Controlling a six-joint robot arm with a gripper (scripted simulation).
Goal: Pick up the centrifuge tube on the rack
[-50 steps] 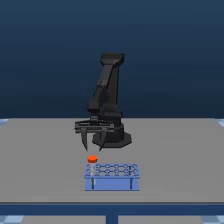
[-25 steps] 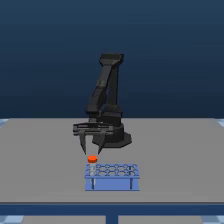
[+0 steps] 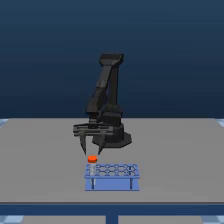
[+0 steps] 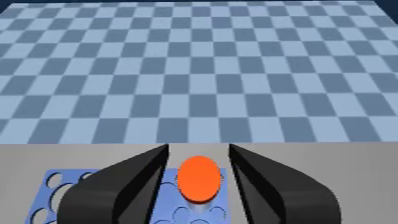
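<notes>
Jaws apart, gripper (image 3: pixel 92 149) above centrifuge tube (image 3: pixel 92 160) in rack (image 3: pixel 112 176)

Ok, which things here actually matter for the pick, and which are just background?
For the job:
- centrifuge tube, orange-red cap, at the rack's end on the exterior view's left
- rack, blue
- tool, open, fingers either side of the cap

Just there:
- grey table
- arm's black base

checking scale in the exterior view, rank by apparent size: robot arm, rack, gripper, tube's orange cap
1. robot arm, by far the largest
2. rack
3. gripper, a bit narrower than the rack; it sits farther back, so true sizes are unsure
4. orange cap, the smallest
</notes>
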